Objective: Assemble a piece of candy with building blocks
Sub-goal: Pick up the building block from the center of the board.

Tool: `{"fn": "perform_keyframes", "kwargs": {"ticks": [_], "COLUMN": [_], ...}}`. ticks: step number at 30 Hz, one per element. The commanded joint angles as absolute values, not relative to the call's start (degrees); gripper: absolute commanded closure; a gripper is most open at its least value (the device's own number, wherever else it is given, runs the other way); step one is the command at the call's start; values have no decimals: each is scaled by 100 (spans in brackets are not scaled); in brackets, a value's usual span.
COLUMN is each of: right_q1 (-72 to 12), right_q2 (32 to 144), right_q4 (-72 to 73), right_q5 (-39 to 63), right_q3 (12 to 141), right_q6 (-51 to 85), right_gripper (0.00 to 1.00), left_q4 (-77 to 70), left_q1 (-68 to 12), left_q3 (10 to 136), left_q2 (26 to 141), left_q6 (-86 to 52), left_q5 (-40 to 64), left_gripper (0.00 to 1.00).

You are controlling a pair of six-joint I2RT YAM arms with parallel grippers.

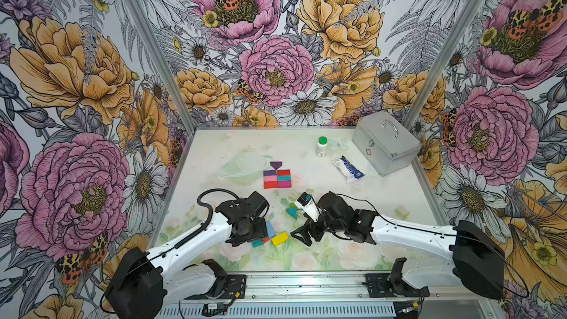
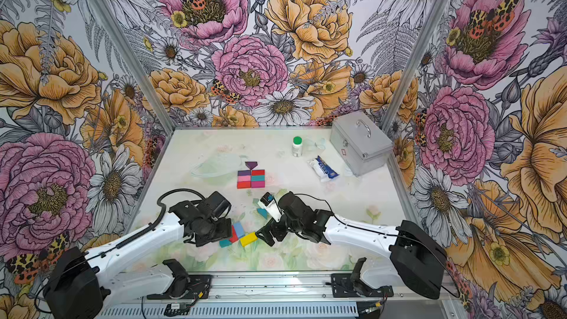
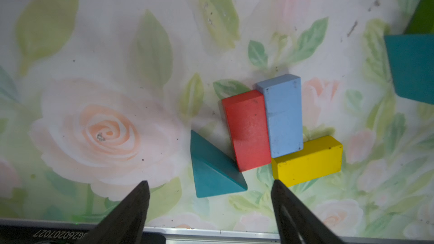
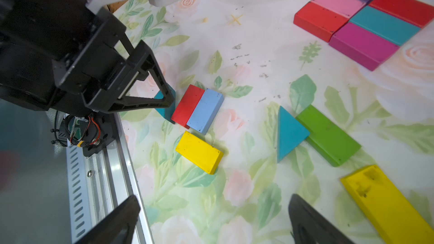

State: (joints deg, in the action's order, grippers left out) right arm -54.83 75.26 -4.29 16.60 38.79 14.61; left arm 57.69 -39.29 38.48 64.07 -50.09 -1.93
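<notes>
Building blocks lie in three groups. Nearest the rail [image 1: 306, 283], the left gripper [image 3: 210, 183] hangs over a teal triangle [image 3: 211, 172] with its jaws spread either side, touching nothing and holding nothing. One finger [image 3: 281, 198] stands just beside the corner of a yellow block [image 3: 307, 160]. A red block [image 3: 246, 130], flush against a light blue block [image 3: 281, 116], touches or all but touches the triangle's long edge. The right gripper [image 4: 215, 199] hovers nearby, jaws wide, empty.

Mid-table, a second teal triangle [image 4: 291, 132] sits against a green block [image 4: 326, 134]. Farther off is the candy body [image 1: 277, 178], six packed rectangles with a purple triangle [image 1: 277, 165] at the far end.

Assessment: pickup of the near-end wrapper. Recommend centring on the triangle, clearing the yellow corner before closing, and lifting straight so the red block is not dragged.
</notes>
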Motion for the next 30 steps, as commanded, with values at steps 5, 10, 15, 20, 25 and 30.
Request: {"fn": "perform_keyframes", "kwargs": {"ticks": [5,10,15,20,25,30], "right_q1": [-5529,-5525,-5518,-5512,-5459,-5153], "right_q2": [7506,7591,7660,7655,7571,7200], "right_q4": [641,633,624,615,320,-27], "right_q5": [1792,1759,1804,1793,1662,1679], "right_q3": [3643,3761,3812,3805,3880,3899], "right_q6": [1161,1068,1028,1004,807,603], "right_gripper": [0,0,0,0,0,0], "left_q4": [5442,5217,5025,4939,4930,4921], "left_q1": [-4054,-4099,-4183,-4316,-4481,-4597], "left_q3": [3549,3354,3263,3245,3174,3103], "left_q2": [6310,6310,6446,6511,6478,6417], "left_q6": [-5558,-5670,-5771,-5874,-6016,-6156], "left_q5": [-256,-168,-168,-174,-223,-331], "left_gripper": [27,35,42,51,51,56]}}
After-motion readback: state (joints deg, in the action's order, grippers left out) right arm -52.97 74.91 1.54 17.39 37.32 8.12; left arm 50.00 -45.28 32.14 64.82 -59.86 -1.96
